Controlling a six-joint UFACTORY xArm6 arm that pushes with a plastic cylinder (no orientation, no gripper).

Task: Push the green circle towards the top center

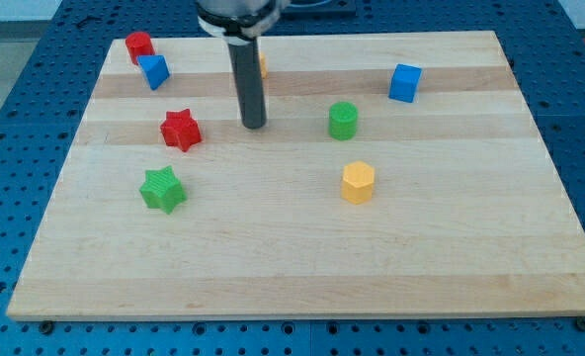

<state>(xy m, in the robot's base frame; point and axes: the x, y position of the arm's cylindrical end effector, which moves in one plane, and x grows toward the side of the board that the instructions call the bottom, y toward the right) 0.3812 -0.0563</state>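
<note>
The green circle (pixel 343 120), a short green cylinder, stands on the wooden board (pixel 292 247) right of centre in the upper half. My tip (pixel 254 126) rests on the board to the circle's left, about a rod's width short of halfway between the red star (pixel 181 130) and the circle. The tip touches no block. The rod rises straight up to the view's top edge.
A green star (pixel 162 189) lies at the lower left. A yellow hexagon (pixel 358 182) lies below the green circle. A blue cube (pixel 405 82) sits at the upper right. A red block (pixel 139 45) and a blue block (pixel 154 71) sit at the top left. A yellow block (pixel 262 65) peeks from behind the rod.
</note>
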